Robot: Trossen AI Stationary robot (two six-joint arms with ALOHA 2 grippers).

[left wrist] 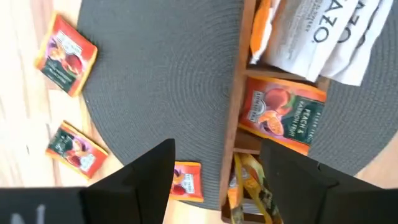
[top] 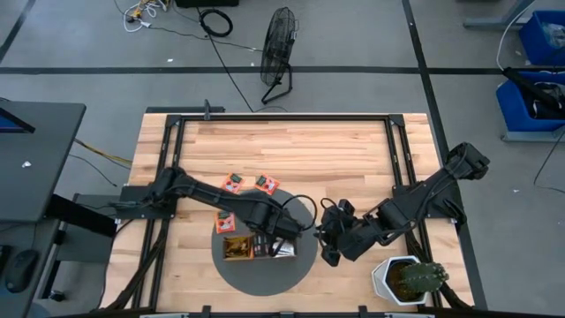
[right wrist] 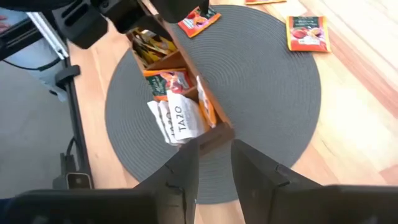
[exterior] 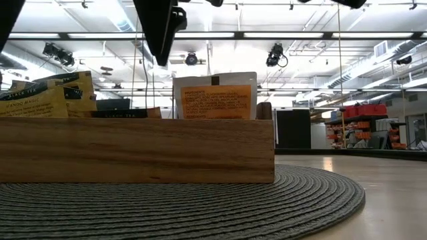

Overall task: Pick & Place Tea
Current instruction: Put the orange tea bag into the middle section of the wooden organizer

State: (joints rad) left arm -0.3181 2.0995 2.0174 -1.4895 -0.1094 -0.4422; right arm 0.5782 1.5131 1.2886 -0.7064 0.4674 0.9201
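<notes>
High view gives you three loose tea sachets (top: 224, 222) on the wooden table (top: 300, 146), two left of centre on bare wood and one at the left edge of the round grey mat (top: 265, 276). Your wooden tray (top: 261, 248), low in the frame on that mat, holds yellow, orange and white sachets in separate compartments. Left gripper (top: 284, 246) hangs over it, released and empty; right gripper (top: 328, 244), just right of the mat, stands partly parted, holding nothing, near a potted cactus (top: 408, 279) at lower right.

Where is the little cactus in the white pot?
In the high view, the green cactus in its white pot stands at the table's near right corner, just beyond the right gripper and the round grey mat.
</notes>
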